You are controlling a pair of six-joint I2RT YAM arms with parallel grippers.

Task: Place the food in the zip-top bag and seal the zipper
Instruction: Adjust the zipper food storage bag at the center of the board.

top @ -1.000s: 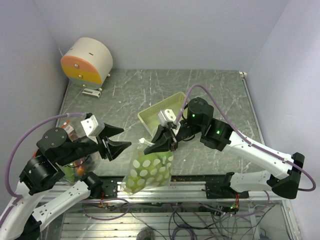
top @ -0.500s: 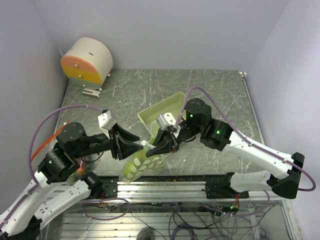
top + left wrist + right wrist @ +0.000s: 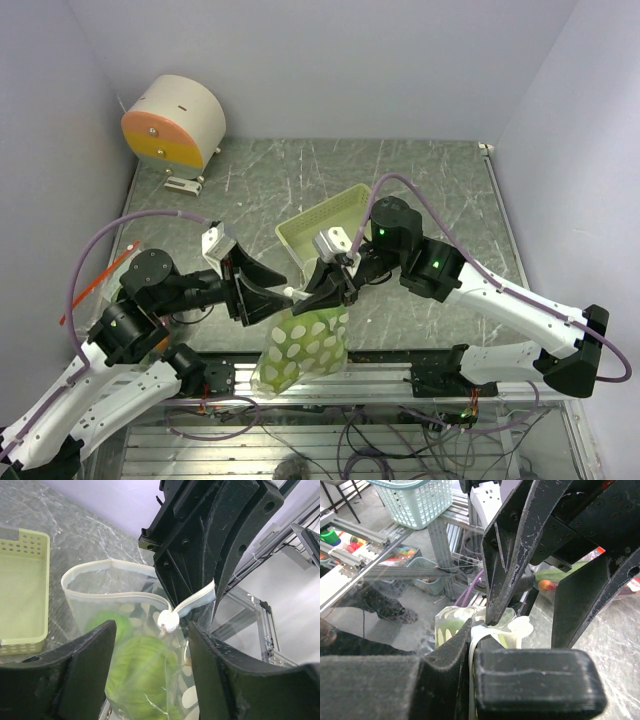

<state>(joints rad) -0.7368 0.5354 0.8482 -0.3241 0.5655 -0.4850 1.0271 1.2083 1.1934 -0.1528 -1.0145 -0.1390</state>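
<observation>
The clear zip-top bag (image 3: pixel 300 345) with white dots hangs over the table's near edge. At least two bumpy light-green balls (image 3: pixel 142 672) are inside it. My right gripper (image 3: pixel 322 290) is shut on the bag's white zipper rim (image 3: pixel 476 642) and holds it up. My left gripper (image 3: pixel 283 295) is open. In the left wrist view its jaws (image 3: pixel 152 630) straddle the bag top, just below the white slider (image 3: pixel 166 621). The bag mouth (image 3: pixel 107 572) is open on the basket side. An orange piece with green leaves (image 3: pixel 547 585) shows behind the left gripper.
A pale-green rectangular basket (image 3: pixel 330 215) stands right behind the bag and shows in the left wrist view (image 3: pixel 22 590). A cream and orange drum (image 3: pixel 175 120) is at the back left. A small orange bit (image 3: pixel 160 343) shows under the left arm.
My left gripper has swung right from the table's left side to the bag's top, still open. The bag has swayed and hangs straighter now. My right gripper has kept its hold.
</observation>
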